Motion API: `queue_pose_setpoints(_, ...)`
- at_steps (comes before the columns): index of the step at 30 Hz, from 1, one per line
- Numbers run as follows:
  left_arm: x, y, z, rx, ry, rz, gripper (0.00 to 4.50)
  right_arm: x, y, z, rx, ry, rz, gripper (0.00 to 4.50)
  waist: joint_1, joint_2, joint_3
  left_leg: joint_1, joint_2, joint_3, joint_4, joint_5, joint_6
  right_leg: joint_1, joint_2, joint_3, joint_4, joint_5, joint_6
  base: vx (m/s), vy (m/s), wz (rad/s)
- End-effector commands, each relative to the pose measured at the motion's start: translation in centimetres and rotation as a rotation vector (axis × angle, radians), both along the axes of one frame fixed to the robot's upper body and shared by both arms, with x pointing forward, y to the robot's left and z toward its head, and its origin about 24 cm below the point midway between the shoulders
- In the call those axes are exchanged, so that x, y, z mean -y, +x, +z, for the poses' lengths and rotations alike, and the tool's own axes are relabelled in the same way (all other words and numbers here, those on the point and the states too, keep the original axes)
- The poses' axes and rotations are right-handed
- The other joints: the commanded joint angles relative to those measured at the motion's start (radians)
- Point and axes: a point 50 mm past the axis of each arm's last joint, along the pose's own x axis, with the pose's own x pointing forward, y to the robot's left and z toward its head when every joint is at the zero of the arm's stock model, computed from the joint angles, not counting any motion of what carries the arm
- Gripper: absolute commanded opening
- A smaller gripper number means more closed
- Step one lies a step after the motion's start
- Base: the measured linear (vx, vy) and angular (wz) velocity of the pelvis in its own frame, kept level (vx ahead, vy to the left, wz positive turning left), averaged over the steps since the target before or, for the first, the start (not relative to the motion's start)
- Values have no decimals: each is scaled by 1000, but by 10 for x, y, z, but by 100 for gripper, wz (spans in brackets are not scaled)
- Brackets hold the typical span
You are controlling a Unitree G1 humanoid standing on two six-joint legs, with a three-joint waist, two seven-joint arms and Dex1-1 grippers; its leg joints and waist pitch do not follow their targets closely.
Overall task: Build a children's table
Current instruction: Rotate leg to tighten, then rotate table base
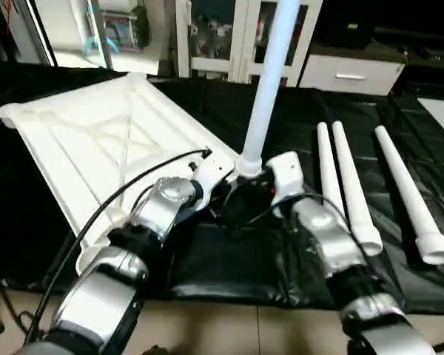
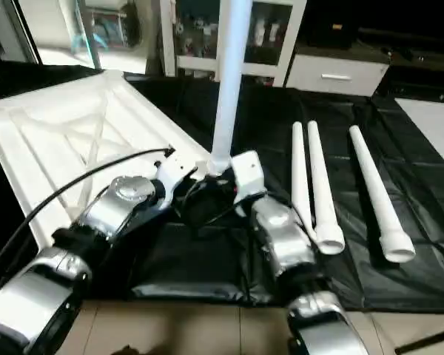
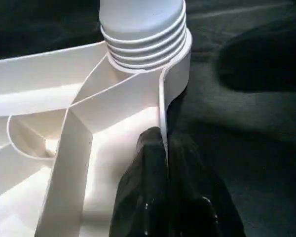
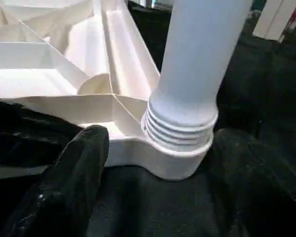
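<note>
On black mat: one leg standing in corner socket

Upside-down tabletop (image 1: 96, 140), ribbed. Leg (image 1: 268, 89) upright, threads showing. Left gripper (image 3: 165, 187) pinched shut on tabletop rim. Right gripper (image 4: 153, 182) spread wide around socket, holding nothing. Three spare legs (image 1: 355, 192) alongside; cabinet (image 1: 237, 37) behind.

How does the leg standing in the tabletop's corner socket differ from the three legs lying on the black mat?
The standing leg is upright; the three spare legs lie flat. Its threaded end sits in the tabletop's corner socket, threads still exposed, while theirs are free. The right gripper straddles its base; nothing touches the spares. All are white tapered tubes.
</note>
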Motion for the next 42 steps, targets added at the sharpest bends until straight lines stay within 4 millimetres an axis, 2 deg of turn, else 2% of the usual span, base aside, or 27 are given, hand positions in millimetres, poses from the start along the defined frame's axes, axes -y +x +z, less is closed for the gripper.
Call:
queue_pose_setpoints(1,1,4,4,58,0,18,0,7,-1,5,8,1,-25,366,4,7,-66,4,16,-3,-66,-180,27,58,-50,44,-73,-90,-175,0,0,0)
queue_pose_setpoints(3,0,7,6,59,-21,53,0,10,-3,5,8,0,-39,366,4,6,-65,5,17,-3,-67,-190,25,57,-50,43,-75,-100,-179,0,0,0)
queue_pose_setpoints(5,-1,9,7,45,-63,78,45,12,-5,4,6,-4,-45,382,2,5,-65,4,17,-2,-67,-190,23,58,-51,44,-75,-103,-185,0,0,0)
queue_pose_setpoints(7,-3,13,12,64,-89,121,57,14,-7,4,4,-6,-49,382,3,6,-64,4,16,-2,-65,-188,24,58,-51,44,-74,-94,-192,0,0,0)
queue_pose_setpoints(8,-5,15,15,86,-108,144,76,15,-8,5,3,-6,-51,382,5,6,-67,3,16,-2,-63,-170,32,61,-51,44,-71,-58,-199,0,0,0)
queue_pose_setpoints(10,-6,17,18,101,-133,164,88,16,-10,6,0,-3,-55,382,3,2,-69,1,16,-3,-61,-143,41,62,-50,43,-65,-9,-206,0,0,0)
queue_pose_setpoints(12,-9,21,27,141,-202,208,96,18,-11,7,-1,-7,-62,382,2,2,-73,-1,16,-3,-57,-108,55,64,-50,42,-58,42,-220,0,0,0)
queue_pose_setpoints(13,-9,21,27,141,-202,208,99,18,-11,7,-1,-7,-62,382,2,2,-72,-1,15,-2,-55,-99,60,64,-49,42,-58,57,-225,0,0,0)
queue_pose_setpoints(14,-11,23,36,171,-279,213,108,21,-12,8,-1,-8,-70,382,4,-1,-70,-1,14,-1,-54,-86,74,64,-51,41,-57,72,-235,0,0,0)
queue_pose_setpoints(19,-19,19,44,145,-370,167,108,24,-16,12,10,-4,-63,382,9,2,-68,3,21,0,-56,-93,77,63,-55,41,-55,47,-247,0,0,0)
queue_pose_setpoints(20,-24,13,45,130,-366,116,108,24,-18,14,18,2,-50,382,8,6,-67,5,24,1,-57,-101,72,61,-55,42,-54,42,-248,0,0,0)
queue_pose_setpoints(24,-32,-8,40,48,-302,-51,108,24,-24,18,20,29,2,382,6,9,-65,5,24,3,-60,-129,55,57,-51,43,-58,1,-235,0,0,0)
queue_pose_setpoints(25,-38,-17,37,1,-263,-107,108,23,-27,19,16,41,33,382,9,14,-68,6,30,-2,-64,-133,45,60,-56,43,-53,-3,-231,0,0,0)
queue_pose_setpoints(26,-42,-24,34,-37,-234,-147,108,22,-29,20,13,50,56,382,4,16,-64,8,28,1,-65,-144,37,53,-49,43,-55,-10,-224,0,0,0)
queue_pose_setpoints(29,-57,-46,32,-156,-162,-252,108,17,-40,23,-8,75,179,382,2,18,-61,10,28,1,-70,-187,10,53,-48,44,-57,-55,-212,0,0,0)
queue_pose_setpoints(31,-64,-52,33,-193,-116,-263,108,14,-48,24,-25,81,258,382,1,19,-58,13,26,3,-71,-208,2,47,-44,45,-62,-76,-203,0,0,0)
queue_pose_setpoints(37,-77,-61,26,-259,22,-242,108,11,-68,21,-89,54,438,382,3,18,-54,10,24,1,-75,-234,-15,50,-46,48,-70,-142,-170,0,0,0)
queue_pose_setpoints(42,-76,-46,20,-218,70,-105,108,15,-84,17,-179,25,544,382,9,16,-58,9,22,-1,-71,-217,-15,54,-47,48,-70,-132,-163,0,0,0)
